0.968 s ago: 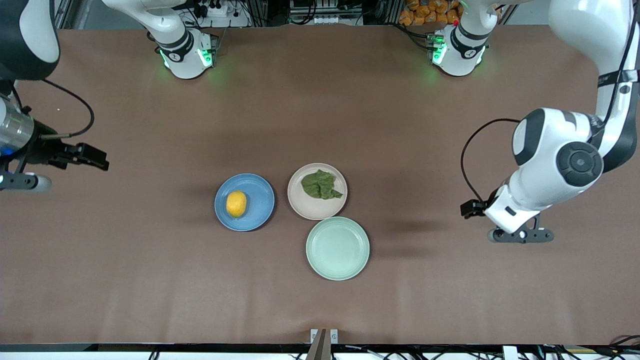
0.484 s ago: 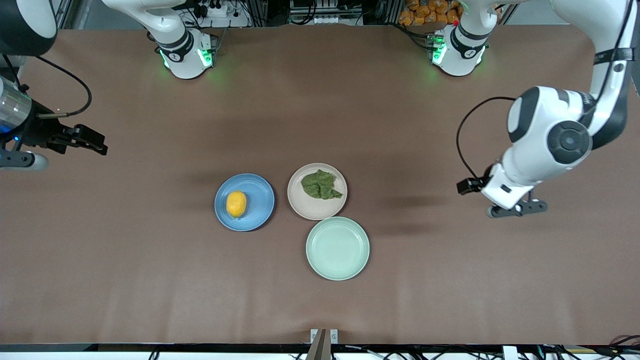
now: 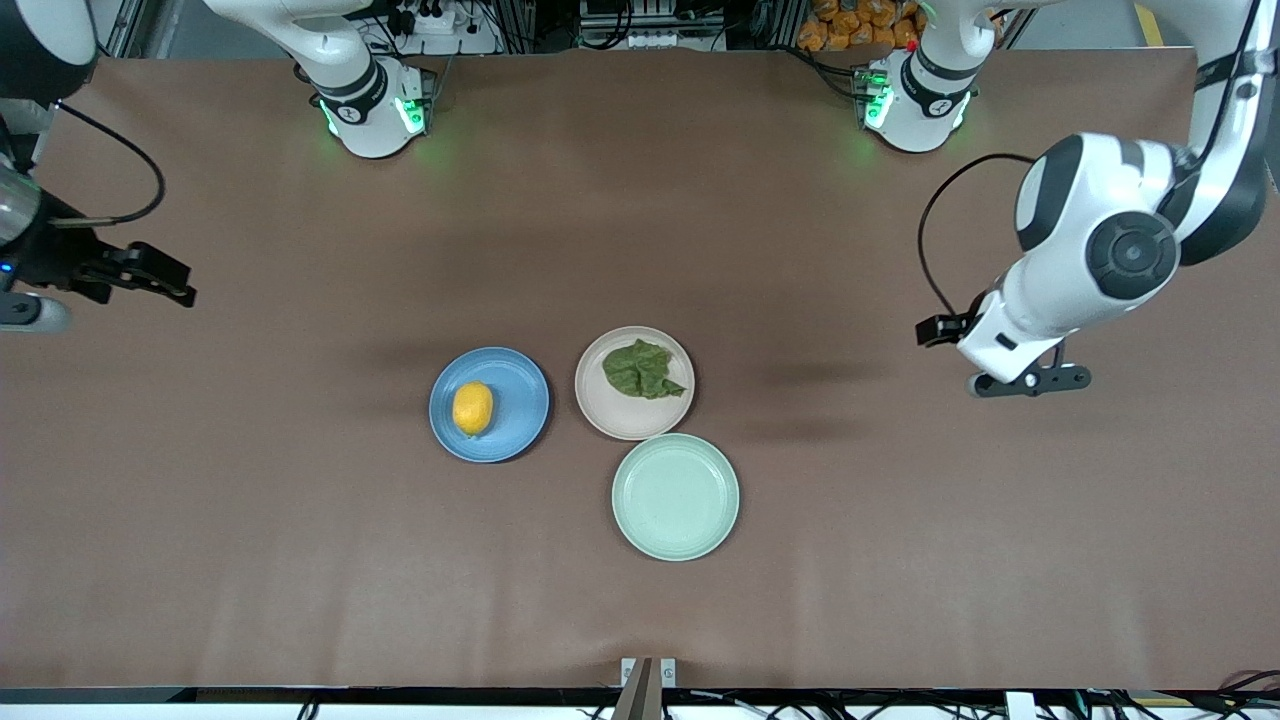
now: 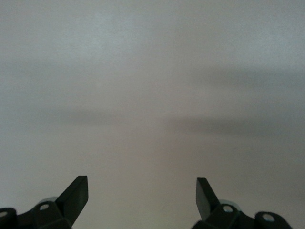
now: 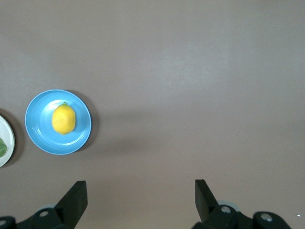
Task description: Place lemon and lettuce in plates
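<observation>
**Lemon and lettuce seen resting in plates, both grippers empty**

The lemon (image 3: 473,408) was found lying in the blue plate (image 3: 520,400), near the middle of the table (image 3: 300,560). The lettuce (image 3: 642,369) was seen spread in the beige-pink plate (image 3: 625,420), just beside the blue one, toward the left arm's end. A mint green plate (image 3: 676,497) with nothing in it was placed nearer the front camera, just beside the beige-pink plate.

The left gripper (image 4: 142,195) was held over bare table toward the left arm's end, well apart from the plates; its fingers were spread wide and nothing was gripped. The right gripper (image 5: 140,196) was held over bare table at the right arm's end, likewise spread wide and empty, with the lemon and blue plate visible in its wrist view.
</observation>
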`<move>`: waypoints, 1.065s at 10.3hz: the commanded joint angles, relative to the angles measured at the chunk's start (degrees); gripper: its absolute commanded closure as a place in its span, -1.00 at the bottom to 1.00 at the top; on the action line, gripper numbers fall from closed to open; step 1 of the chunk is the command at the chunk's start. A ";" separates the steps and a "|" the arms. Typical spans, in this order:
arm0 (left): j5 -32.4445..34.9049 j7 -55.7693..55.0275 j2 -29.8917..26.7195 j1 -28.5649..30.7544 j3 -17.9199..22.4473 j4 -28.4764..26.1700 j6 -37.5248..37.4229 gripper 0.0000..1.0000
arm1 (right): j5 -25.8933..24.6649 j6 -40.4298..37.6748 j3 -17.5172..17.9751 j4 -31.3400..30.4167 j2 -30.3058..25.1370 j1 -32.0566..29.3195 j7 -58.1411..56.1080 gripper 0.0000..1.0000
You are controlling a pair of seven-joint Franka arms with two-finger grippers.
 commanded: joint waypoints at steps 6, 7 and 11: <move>-3.63 1.68 -9.30 -2.12 1.65 -4.91 0.29 -1.00 | -0.94 -0.17 0.12 2.87 -1.03 0.26 -0.70 -1.00; -4.42 1.68 -10.09 -2.91 3.39 -4.22 0.56 -1.00 | -0.94 -0.52 0.12 2.89 -0.94 0.43 -0.70 -1.00; -6.54 4.92 -12.03 -5.38 8.60 1.31 1.26 -1.00 | -1.11 -1.84 0.29 3.77 -0.33 0.26 -0.52 -1.00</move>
